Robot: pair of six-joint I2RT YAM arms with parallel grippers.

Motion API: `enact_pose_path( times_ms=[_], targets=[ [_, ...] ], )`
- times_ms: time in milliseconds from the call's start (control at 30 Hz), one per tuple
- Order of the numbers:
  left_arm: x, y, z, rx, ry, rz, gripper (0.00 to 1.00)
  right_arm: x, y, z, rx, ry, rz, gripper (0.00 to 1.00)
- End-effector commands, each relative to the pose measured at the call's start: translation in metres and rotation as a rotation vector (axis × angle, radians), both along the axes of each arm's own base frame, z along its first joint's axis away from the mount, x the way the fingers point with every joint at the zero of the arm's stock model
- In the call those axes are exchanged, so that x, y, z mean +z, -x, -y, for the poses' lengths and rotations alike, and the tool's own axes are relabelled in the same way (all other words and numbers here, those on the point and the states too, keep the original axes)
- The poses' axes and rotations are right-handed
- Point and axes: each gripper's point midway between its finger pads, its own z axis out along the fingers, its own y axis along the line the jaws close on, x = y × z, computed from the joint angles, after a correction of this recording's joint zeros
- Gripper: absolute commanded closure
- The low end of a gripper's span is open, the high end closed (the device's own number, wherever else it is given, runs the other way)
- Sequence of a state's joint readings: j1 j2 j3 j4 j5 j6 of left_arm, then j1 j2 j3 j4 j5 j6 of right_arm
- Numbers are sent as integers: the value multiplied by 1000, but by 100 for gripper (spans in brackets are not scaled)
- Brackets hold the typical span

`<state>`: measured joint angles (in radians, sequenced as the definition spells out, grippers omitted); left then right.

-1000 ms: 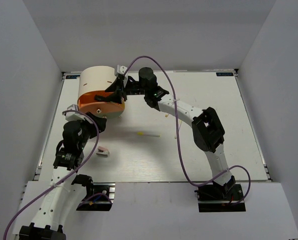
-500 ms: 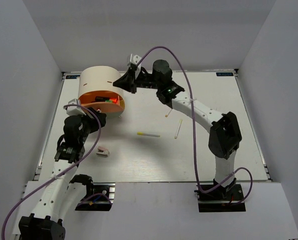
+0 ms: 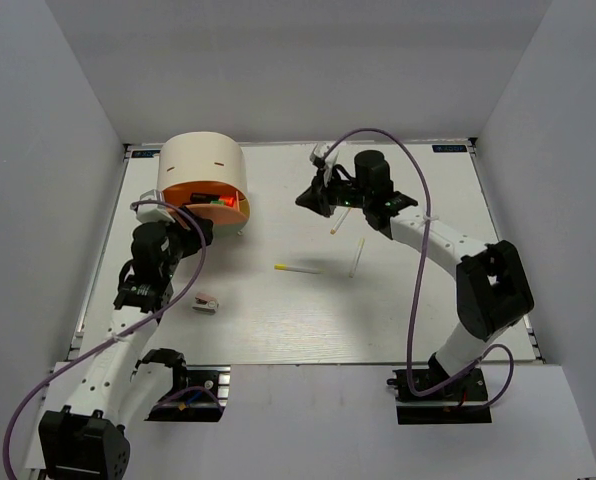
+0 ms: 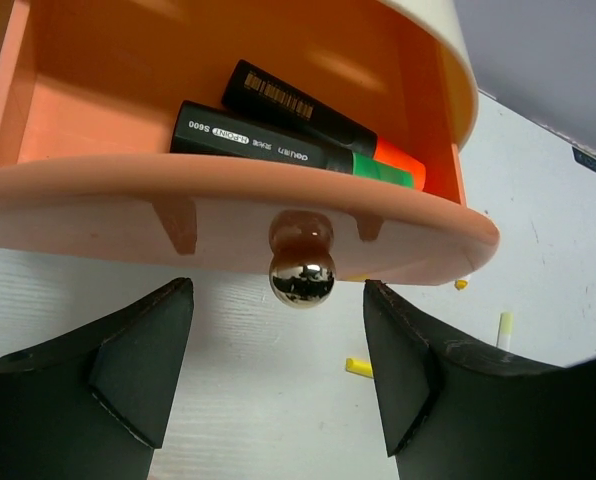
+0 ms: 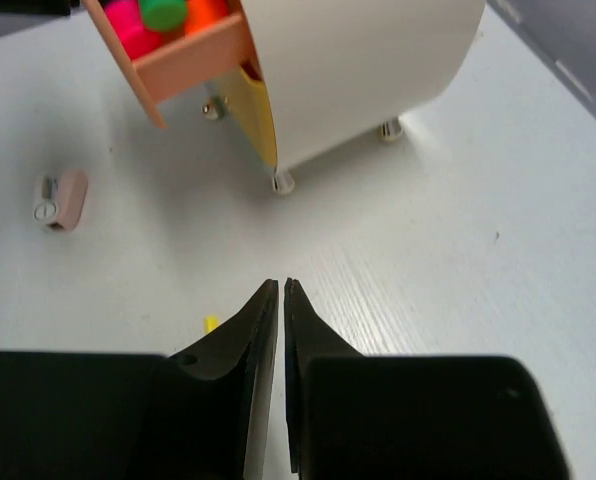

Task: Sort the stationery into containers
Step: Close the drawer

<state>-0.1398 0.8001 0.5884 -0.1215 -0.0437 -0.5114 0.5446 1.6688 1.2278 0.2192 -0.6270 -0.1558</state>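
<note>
The cream half-cylinder box (image 3: 200,160) stands at the far left with its orange drawer (image 3: 204,201) pulled out. Two black markers lie in the drawer, one with a green end (image 4: 278,150) and one with an orange end (image 4: 308,105). My left gripper (image 3: 181,224) is open just in front of the drawer's shiny knob (image 4: 301,272), not touching it. My right gripper (image 3: 309,198) hovers right of the box, shut and empty. On the table lie a white-and-yellow pen (image 3: 296,269), a second pen (image 3: 357,257) and a short one (image 3: 335,227). The grey-and-pink sharpener (image 3: 206,303) lies near my left arm.
A yellow drawer (image 5: 254,115) sits slightly open below the orange one. The box rests on small metal feet (image 5: 283,182). The right arm's purple cable (image 3: 414,240) loops above the table. White walls close in the table on the left, back and right.
My right gripper has withdrawn from over the orange drawer, moved right and shut with nothing in it. My left gripper stays in front of the knob, its arm having shifted slightly.
</note>
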Motion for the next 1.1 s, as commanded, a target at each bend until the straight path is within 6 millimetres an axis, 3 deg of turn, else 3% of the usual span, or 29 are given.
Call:
enact_pose_path(
  times_ms=[0, 167, 467, 600, 1067],
  targets=[
    [29, -12, -2, 18, -8, 86, 21, 16, 6, 18, -27, -10, 63, 88],
    [25, -21, -3, 25, -22, 72, 21, 11, 9, 34, -50, 6, 58, 86],
    [20, -32, -6, 55, -20, 72, 21, -15, 14, 59, -91, 39, -3, 83],
    [29, -39, -5, 56, -16, 97, 20, -23, 17, 66, -99, 53, -17, 82],
    [20, -58, -10, 116, 9, 87, 20, -37, 21, 81, -113, 85, -24, 82]
  ],
)
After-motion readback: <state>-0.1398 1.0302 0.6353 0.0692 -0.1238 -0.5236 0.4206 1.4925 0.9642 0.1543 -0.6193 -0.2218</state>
